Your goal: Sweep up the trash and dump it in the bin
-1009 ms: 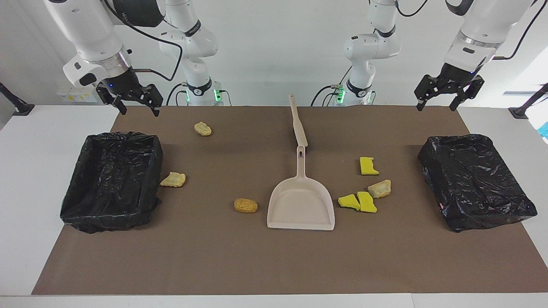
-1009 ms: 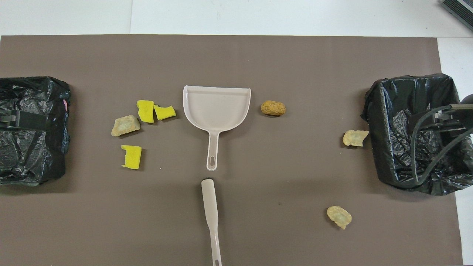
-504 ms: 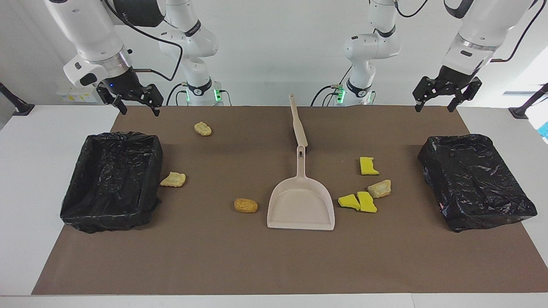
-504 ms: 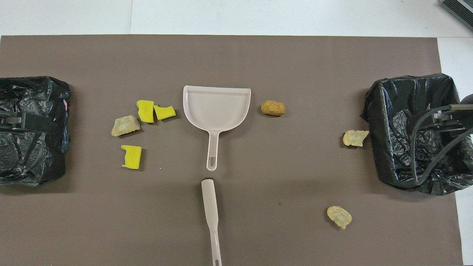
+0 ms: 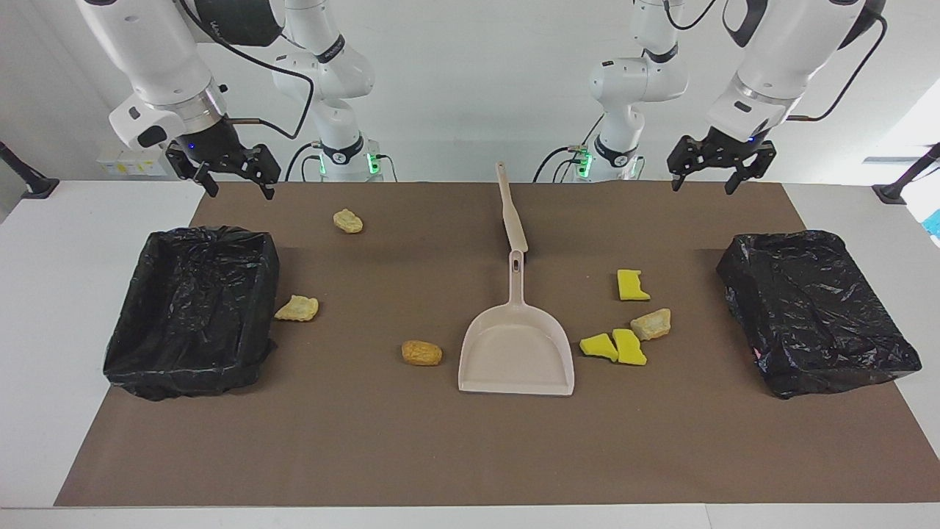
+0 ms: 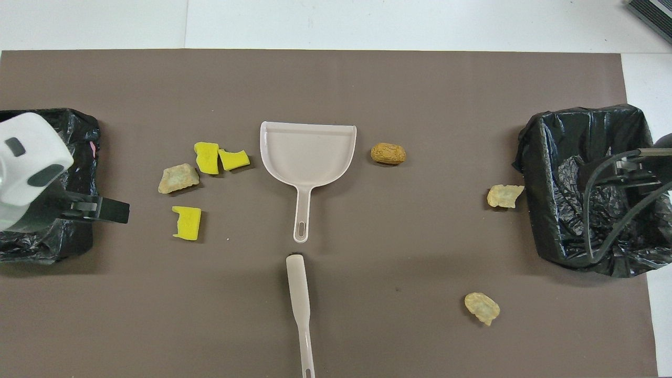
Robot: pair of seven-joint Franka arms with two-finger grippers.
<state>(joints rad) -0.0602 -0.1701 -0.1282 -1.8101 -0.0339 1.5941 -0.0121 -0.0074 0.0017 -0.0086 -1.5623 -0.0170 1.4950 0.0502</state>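
The trash lies scattered on the brown mat: three yellow sponge pieces and a tan lump beside the beige dustpan, toward the left arm's end. Three more tan and orange-brown lumps lie toward the right arm's end. One black-lined bin stands at the right arm's end, another at the left arm's. My left gripper hangs open and empty near its bin's inner rim. My right gripper waits open and empty, raised by its bin.
A beige brush lies in line with the dustpan's handle, nearer to the robots. In the overhead view the left arm's white wrist covers part of the bin at its end. White tabletop borders the mat.
My left gripper has swung from above its bin's end toward the table's middle. The right arm, trash, dustpan and brush have stayed put.
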